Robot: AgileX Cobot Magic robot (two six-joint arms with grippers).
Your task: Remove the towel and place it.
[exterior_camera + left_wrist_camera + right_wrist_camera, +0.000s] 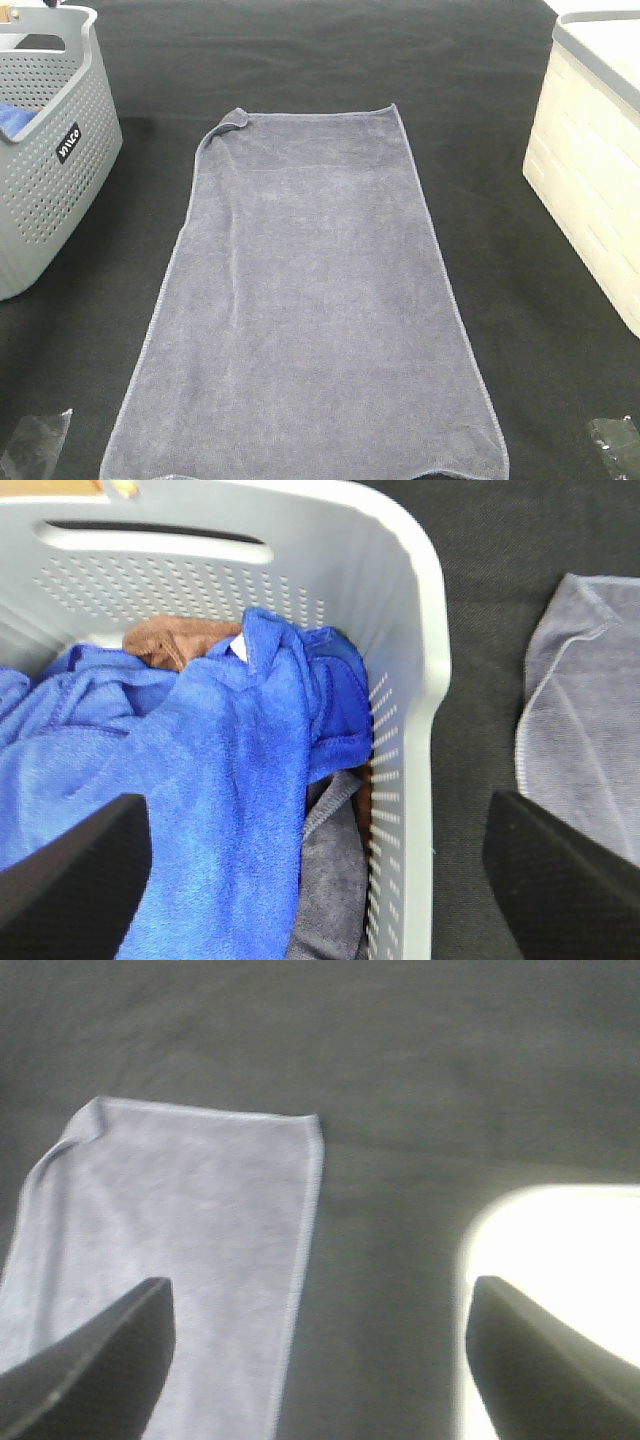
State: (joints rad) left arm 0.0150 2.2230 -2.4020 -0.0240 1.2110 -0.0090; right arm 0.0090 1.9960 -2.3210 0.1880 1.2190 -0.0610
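— Black cloth point(500, 130) covers the whole table, right? What's nearest the camera?

— Yes. Nearest, at the bottom corners of the high view, two small pieces of clear plastic lie on the cloth. Both grippers have their jaws spread wide and hold nothing; the wrist views show each pair of dark fingers point(70, 875) well apart, with empty air between.

— And the towel?

— The grey towel point(310, 310) lies flat and lengthwise down the middle of the cloth, from the near edge away. Its far left corner point(232, 118) is folded over a little.

— What flanks it?

— On the left, farther back, a grey perforated basket point(55, 170) holds a blue cloth point(200, 770), a brown one point(170, 642) and something grey underneath. On the right stands a cream bin with a grey rim point(595, 150). Neither touches the towel.
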